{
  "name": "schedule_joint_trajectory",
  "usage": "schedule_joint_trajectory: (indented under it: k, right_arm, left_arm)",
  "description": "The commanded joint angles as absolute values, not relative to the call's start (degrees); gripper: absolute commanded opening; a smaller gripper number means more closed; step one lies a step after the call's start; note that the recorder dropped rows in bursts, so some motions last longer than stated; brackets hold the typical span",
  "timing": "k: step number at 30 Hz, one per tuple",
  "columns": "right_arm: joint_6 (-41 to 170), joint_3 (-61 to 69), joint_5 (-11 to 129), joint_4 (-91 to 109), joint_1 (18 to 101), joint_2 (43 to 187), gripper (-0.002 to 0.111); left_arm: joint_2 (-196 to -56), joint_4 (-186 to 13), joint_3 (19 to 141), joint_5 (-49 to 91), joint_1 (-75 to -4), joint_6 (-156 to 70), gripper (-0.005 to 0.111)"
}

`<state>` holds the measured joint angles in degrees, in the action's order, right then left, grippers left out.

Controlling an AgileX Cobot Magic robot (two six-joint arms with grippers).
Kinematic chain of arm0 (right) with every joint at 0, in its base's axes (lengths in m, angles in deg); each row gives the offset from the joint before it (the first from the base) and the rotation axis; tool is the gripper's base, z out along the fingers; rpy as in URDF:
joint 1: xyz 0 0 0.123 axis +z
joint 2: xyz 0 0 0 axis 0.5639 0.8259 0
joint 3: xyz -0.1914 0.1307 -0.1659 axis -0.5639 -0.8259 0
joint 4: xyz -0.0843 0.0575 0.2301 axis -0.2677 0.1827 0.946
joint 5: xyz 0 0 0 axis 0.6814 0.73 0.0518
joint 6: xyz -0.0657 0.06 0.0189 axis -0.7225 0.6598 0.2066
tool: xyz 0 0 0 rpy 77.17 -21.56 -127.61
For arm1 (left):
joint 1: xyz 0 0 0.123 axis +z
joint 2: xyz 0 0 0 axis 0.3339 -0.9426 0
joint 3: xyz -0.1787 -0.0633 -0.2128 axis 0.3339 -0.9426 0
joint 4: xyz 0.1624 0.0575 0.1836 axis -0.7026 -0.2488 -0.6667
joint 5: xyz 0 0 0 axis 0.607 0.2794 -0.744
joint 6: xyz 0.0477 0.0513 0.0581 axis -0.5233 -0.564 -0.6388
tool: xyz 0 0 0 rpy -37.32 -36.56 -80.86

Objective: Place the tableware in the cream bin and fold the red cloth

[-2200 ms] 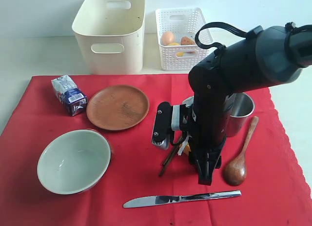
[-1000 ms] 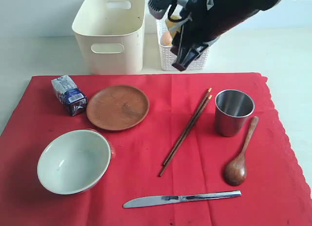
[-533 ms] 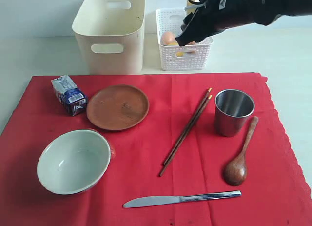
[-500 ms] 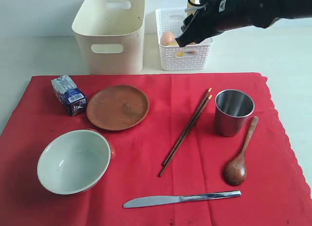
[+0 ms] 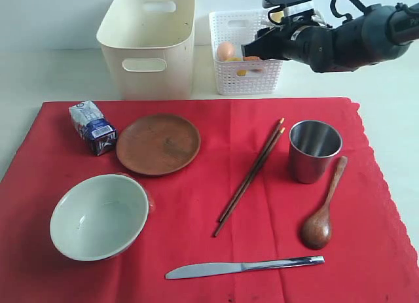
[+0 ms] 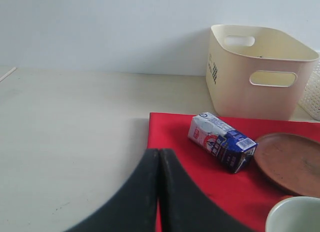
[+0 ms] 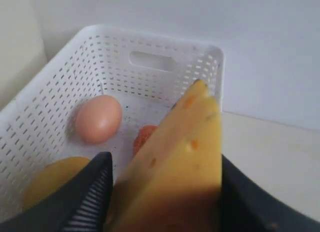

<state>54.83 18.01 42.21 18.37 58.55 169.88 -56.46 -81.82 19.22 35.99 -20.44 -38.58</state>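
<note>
Exterior view: red cloth [image 5: 196, 211] lies spread flat, unfolded. All the tableware rests on it: pale green-white bowl [image 5: 98, 216] front left, round brown plate [image 5: 158, 144] behind it, brown chopsticks [image 5: 249, 177] at centre, steel cup [image 5: 314, 150] upright at right, dark wooden spoon [image 5: 321, 214] just beside the cup, silver table knife [image 5: 242, 267] along the front edge. A blue-white carton [image 5: 93, 127] sits left of the plate. The cream bin [image 5: 157, 80] stands behind the cloth with no tableware visible in it. The white lattice basket [image 5: 245, 80] is to its right. The right gripper [image 5: 254, 50] hangs over the basket; its load is hard to make out from here.

Right wrist view settles it: both fingers are clamped against a yellow cheese wedge [image 7: 175, 157] above the basket. Inside lie an egg [image 7: 98, 119], a small orange-red piece [image 7: 145, 137] and a rounded yellow item [image 7: 55, 179].

Left wrist view: the left gripper [image 6: 159, 192], unseen in the exterior view, has its fingers pressed together with nothing between them, well above the table.
</note>
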Motion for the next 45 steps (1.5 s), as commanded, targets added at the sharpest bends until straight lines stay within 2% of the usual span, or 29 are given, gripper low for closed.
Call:
schedule_joint_trajectory:
  k: [1,5,8,14,18,21,28,45]
  right_arm:
    - [54.89,18.72,40.7,18.23,58.67,170.1,0.0]
    - [54.89,18.72,40.7,18.23,58.67,170.1,0.005]
    - [54.89,18.72,40.7,18.23,58.67,170.1,0.017]
    - [54.78,18.72,40.7,16.4,58.67,170.1,0.053]
    - [54.78,18.72,40.7,15.9,58.67,170.1,0.069]
    - [54.78,18.72,40.7,15.9,58.67,170.1,0.076]
    - [54.93,18.72,44.79,15.9,58.67,167.13,0.078]
    - [54.81,18.72,71.05,15.31,58.67,147.5,0.078]
  left_arm:
    - [-56.08,-81.32,19.27,35.69,-20.24,-38.76,0.002]
    - [-56.08,-81.32,19.27,35.69,-20.24,-38.76,0.002]
    - [-56.08,-81.32,19.27,35.69,-20.24,-38.76,0.002]
    - [-56.08,-81.32,19.27,35.69,-20.24,-38.76,0.002]
    - [-56.08,-81.32,19.27,35.69,-20.24,-38.76,0.002]
    - [-56.08,-81.32,19.27,35.69,-20.24,-38.76,0.002]
    - [-56.08,-81.32,19.27,35.69,-20.24,-38.76,0.002]
    - [-56.08,-81.32,19.27,35.69,-20.24,-38.76,0.002]
